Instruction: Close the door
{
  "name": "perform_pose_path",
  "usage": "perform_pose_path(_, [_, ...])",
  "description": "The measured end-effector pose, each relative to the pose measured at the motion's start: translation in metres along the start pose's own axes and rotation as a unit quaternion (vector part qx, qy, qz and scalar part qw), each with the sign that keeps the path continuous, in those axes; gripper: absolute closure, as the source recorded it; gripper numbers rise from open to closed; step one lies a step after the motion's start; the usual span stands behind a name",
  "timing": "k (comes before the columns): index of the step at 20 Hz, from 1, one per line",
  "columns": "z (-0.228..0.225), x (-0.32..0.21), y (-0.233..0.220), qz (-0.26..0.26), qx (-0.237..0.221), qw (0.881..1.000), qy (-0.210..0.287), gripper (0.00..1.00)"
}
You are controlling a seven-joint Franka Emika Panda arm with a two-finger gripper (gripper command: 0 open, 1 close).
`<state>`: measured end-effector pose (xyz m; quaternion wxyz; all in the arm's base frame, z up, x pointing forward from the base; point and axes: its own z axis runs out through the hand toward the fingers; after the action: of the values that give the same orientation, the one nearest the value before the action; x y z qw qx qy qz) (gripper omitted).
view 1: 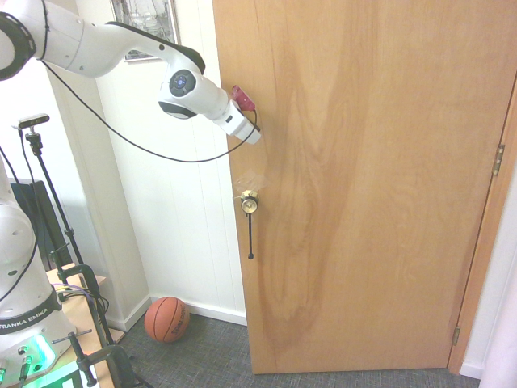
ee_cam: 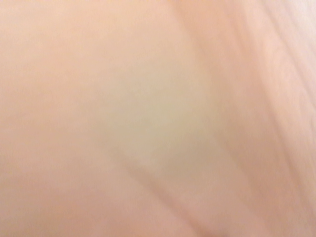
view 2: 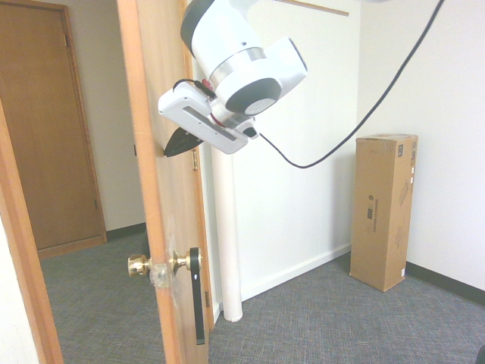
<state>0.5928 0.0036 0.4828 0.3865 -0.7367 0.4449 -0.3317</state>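
door (view 1: 380,178): light-brown wood, visible grain, stood ajar. In the first exterior view its face filled most of the right side; in the second it showed nearly edge-on (view 2: 151,189), swung out from the frame.
hinges (view 1: 498,159): metal, on the door's right edge in the first exterior view; a second one lower down near the floor.
knob (view 1: 249,202): round brass, at the door's free edge, roughly mid-height. The second exterior view showed a knob on each face (view 2: 138,265).
strap (view 1: 250,236): thin, black, hung straight down from the knob.
gripper (view 2: 182,140): at the door's free edge, well above the knob, pointing toward the door and angled somewhat down. Dark fingertips looked to be at or against the door's edge; actual contact could not be confirmed.
jaws: nearly closed and still closing; fingers mostly hidden behind the hand and the door edge in both exterior views.
wrist view: blurred wood grain only, door surface (ee_cam: 158,118) very close to the camera.
basketball (view 1: 167,319): orange, on the carpet by the white wall, left of the door's bottom corner, apart from the door.
cardboard box (view 2: 384,208): tall, upright against the far wall, well apart from the door.
second door (view 2: 49,129): darker brown, closed, in the background beyond the open one.
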Motion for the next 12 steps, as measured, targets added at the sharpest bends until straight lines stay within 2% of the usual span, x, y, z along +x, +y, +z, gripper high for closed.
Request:
perform_pose_path(4, [0.065, -0.023, -0.022, -0.022, 0.003, 1.0, -0.007, 1.0])
perform_pose_path(8, [0.127, -0.076, -0.057, -0.037, 0.006, 0.999, -0.016, 1.0])
perform_pose_path(12, [0.166, -0.124, -0.092, -0.031, 0.017, 0.999, -0.006, 1.0])
